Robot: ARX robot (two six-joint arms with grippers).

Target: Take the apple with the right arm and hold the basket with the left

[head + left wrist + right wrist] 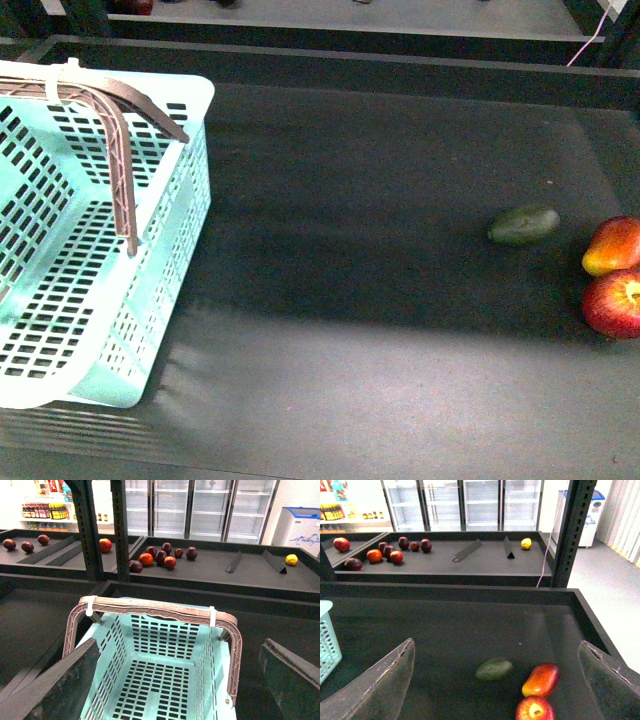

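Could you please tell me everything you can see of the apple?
The apple is round, glossy red with faint yellow streaks, its stem hollow facing up. It lies on the dark mat at the robot's far right, cut by the front view's edge, close beside the oblong red-and-yellow fruit. Nothing grips it.

Neither arm shows in my front view. Left gripper [179,645]: jaws spread wide, both fingers [60,685] in the wrist view, well apart, dark and scuffed. Wrist is up high, pitched forward and down. Right gripper [496,644]: same, jaws wide apart, fingers [612,680] well separated, wrist raised and angled down. I see both hanging free, touching nothing.
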